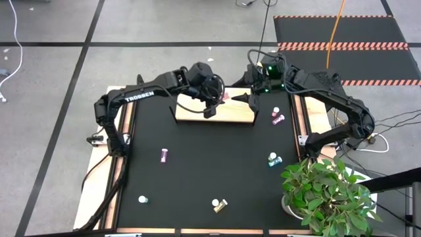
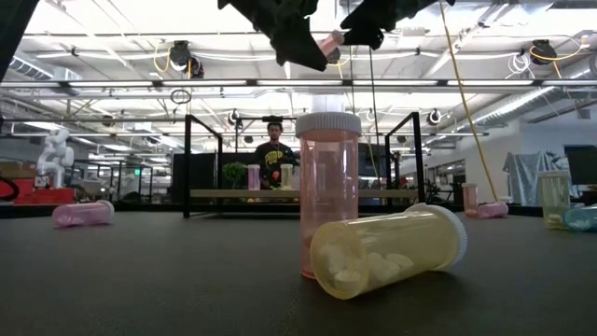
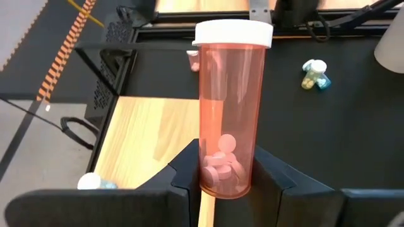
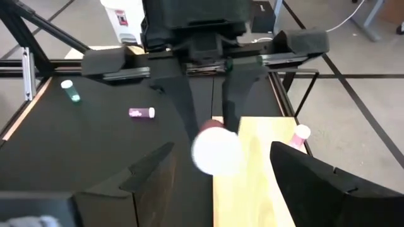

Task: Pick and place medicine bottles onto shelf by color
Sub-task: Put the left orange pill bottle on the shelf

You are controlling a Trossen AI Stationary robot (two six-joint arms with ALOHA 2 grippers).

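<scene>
Pink bottle (image 3: 228, 107) sits clamped by its base between the left gripper's (image 1: 212, 100) fingers (image 3: 189, 169), held above the shelf (image 1: 227, 112) at the table's far side. Its long axis points rightward toward the right gripper (image 1: 248, 97), white cap leading. That gripper faces it with jaws spread wide and empty, the cap between the open fingers in its wrist view. Both tools meet over the shelf; a handover looks likely.

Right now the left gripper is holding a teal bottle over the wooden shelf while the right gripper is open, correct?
Not quite: the bottle clamped in the left gripper is pink with a white cap, as the left wrist view shows. It is over the wooden shelf, and the right gripper is open.
</scene>
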